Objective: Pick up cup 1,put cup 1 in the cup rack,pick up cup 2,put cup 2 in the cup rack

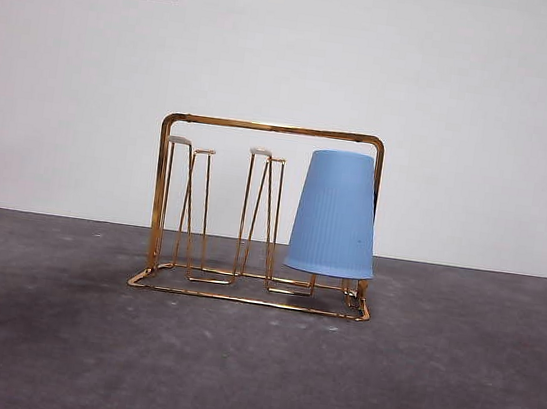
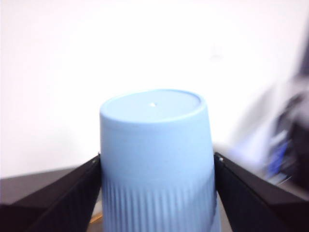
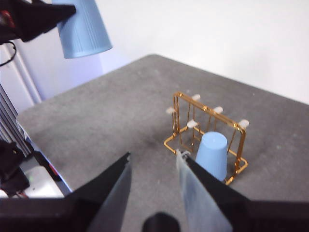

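With cup 1 sitting inverted on the rack, left claw is clamping cup 2 inverted, high above the bench, well apart from the free pegs. Right claw is hanging apart, empty.

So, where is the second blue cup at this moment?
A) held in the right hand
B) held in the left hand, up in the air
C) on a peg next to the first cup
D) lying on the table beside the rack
B: the left hand grips the second cup upside down by its sides, high above the table; the rack carries only one cup.
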